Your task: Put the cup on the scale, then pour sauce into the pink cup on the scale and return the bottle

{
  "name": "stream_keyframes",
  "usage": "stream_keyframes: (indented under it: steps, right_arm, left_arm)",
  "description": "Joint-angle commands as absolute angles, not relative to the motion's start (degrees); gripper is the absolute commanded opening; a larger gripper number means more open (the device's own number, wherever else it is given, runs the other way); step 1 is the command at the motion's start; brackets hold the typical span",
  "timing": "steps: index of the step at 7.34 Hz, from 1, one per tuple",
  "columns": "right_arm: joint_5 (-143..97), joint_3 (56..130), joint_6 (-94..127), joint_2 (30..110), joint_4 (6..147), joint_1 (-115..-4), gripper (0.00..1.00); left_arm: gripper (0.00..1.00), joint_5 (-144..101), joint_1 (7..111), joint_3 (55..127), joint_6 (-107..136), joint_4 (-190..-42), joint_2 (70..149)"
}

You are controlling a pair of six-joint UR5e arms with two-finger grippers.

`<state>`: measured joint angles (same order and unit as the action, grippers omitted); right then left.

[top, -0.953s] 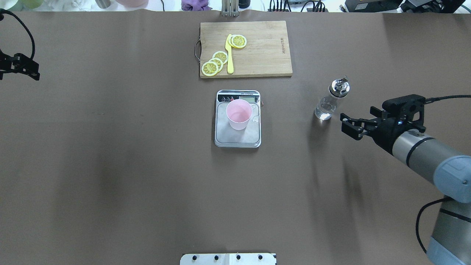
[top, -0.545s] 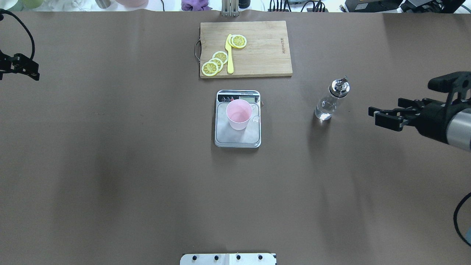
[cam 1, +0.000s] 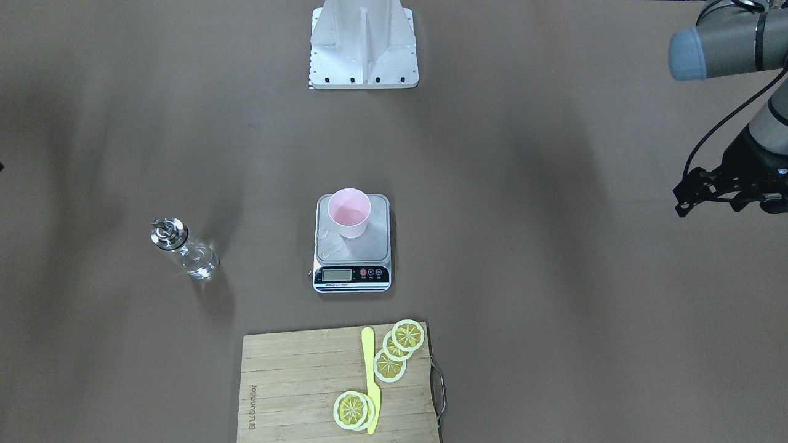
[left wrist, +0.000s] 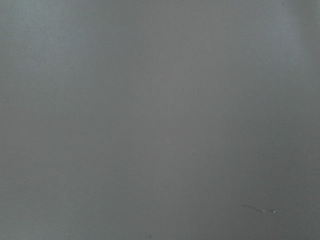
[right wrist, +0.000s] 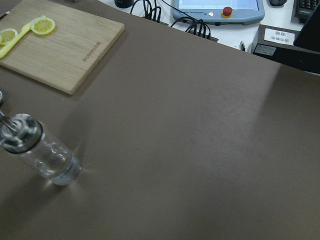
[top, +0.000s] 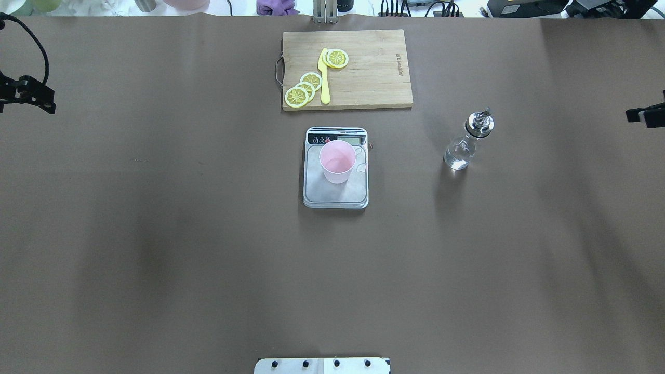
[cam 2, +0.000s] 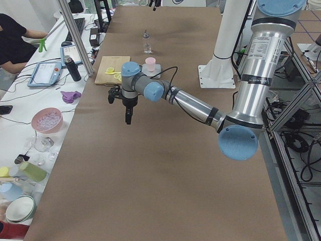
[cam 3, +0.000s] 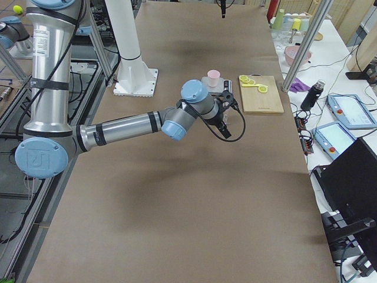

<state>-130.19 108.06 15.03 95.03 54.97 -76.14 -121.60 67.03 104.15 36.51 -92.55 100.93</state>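
Note:
The pink cup (top: 337,162) stands upright on the scale (top: 335,198) at the table's middle; it also shows in the front view (cam 1: 349,212). The clear glass bottle (top: 462,148) with its metal spout stands upright on the table, right of the scale and apart from it, with clear sauce inside. In the right wrist view the bottle (right wrist: 42,152) is at lower left. My right gripper (top: 644,115) is far right of the bottle at the view's edge, open and empty. My left gripper (top: 36,93) is open and empty at the far left edge.
A wooden cutting board (top: 374,67) with lemon slices (top: 304,88) and a yellow knife (top: 324,78) lies behind the scale. The robot's base plate (top: 322,365) is at the near edge. Operators' gear lies beyond the table's far edge.
My right gripper has drawn back to the right, away from the bottle, to the view's edge. The bottle, cup, scale and left arm have not moved.

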Motion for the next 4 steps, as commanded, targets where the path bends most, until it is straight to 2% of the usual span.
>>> stream_keyframes:
  steps: [1, 2, 4]
  right_arm:
    - [-129.32, 105.91, 1.61, 92.48, 81.33, -79.28, 1.0]
    - [-126.24, 104.86, -3.38, 90.46, 90.44, -80.76, 1.0]
    - [-132.75, 101.63, -4.39, 89.73, 95.79, -88.03, 1.0]
  left_arm:
    - [0.99, -121.73, 70.63, 102.58, 36.12, -92.64, 100.81]
    - [0.99, -122.25, 73.19, 100.39, 31.34, -92.81, 100.64]
    - [0.99, -134.58, 82.66, 90.85, 17.82, -93.16, 99.59]
